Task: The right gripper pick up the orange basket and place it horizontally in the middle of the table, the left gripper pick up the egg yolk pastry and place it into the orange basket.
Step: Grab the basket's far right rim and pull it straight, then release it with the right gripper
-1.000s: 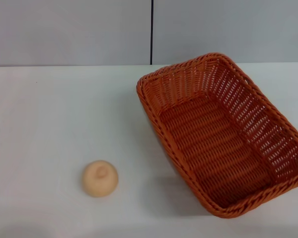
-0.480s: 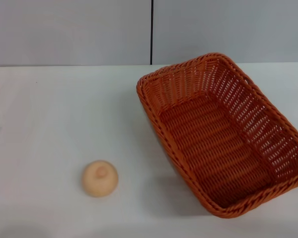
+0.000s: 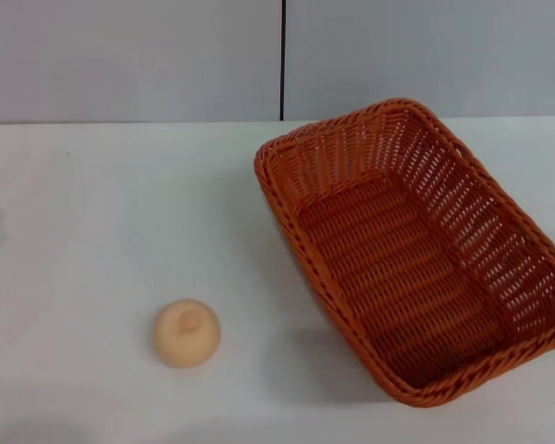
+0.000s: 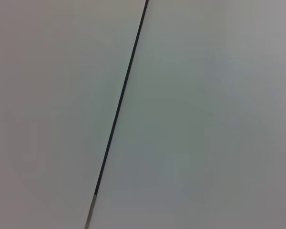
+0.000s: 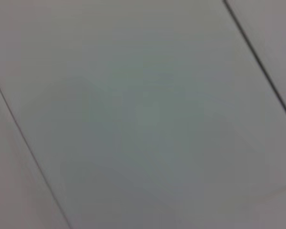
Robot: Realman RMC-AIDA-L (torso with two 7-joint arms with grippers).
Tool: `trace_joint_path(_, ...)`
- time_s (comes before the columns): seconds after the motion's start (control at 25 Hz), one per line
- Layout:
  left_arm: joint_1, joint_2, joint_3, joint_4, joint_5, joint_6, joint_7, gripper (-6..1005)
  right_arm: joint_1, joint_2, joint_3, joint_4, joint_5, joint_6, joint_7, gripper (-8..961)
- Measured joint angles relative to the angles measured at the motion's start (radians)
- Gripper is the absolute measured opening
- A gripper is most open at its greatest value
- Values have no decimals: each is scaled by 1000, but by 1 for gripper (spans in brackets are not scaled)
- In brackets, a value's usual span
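**Both claws out of view; basket and pastry untouched on tabletop**

The orange basket (image 3: 416,254) is seen in the head view on the right half of the tabletop (image 3: 102,213), resting upright and set at a diagonal, with 1 corner turned toward the far wall and the opposite corner toward the near right edge. Its inside is shown empty.

The egg yolk pastry (image 3: 186,333) is seen on the left front part of the tabletop, dimple up, well apart from the basket and in contact with nothing else.

Neither the left claw nor the right claw is shown in any view, so positions relative to a claw cannot be given, and whether either claw is released or clenched cannot be told; both claws are grasping nothing. Only pale grey wall panels (image 4: 205,119) with a thin dark seam (image 4: 121,98) are shown in the left wrist view; similar panels and seams are shown in the right wrist view. The same panelled wall with 1 vertical seam is seen behind the tabletop in the head view.
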Motion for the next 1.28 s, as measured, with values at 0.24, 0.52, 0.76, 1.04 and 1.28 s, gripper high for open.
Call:
trace_joint_path(0.24,27,0,0,-1,0,11,3,842,25,-35,-214,-299,-126,4,404,759)
trace_joint_path(0.52,34,-2,0,1,-1,22,3,842,138,-137,-424,-381,-420,-65,751,759)
trace_joint_path(0.76,39,-2,0,15,-1,26,4,842,252,-182,-475,-336,-469,-134,841,758)
trace_joint_path(1.04,42,-1,-3,15,-1,26,4,842,344,-205,-704,-200,-545,-117,948,751)
trace_joint_path(1.28,44,-1,-7,15,-1,27,4,841,409,-189,-738,-135,-662,-101,963,729)
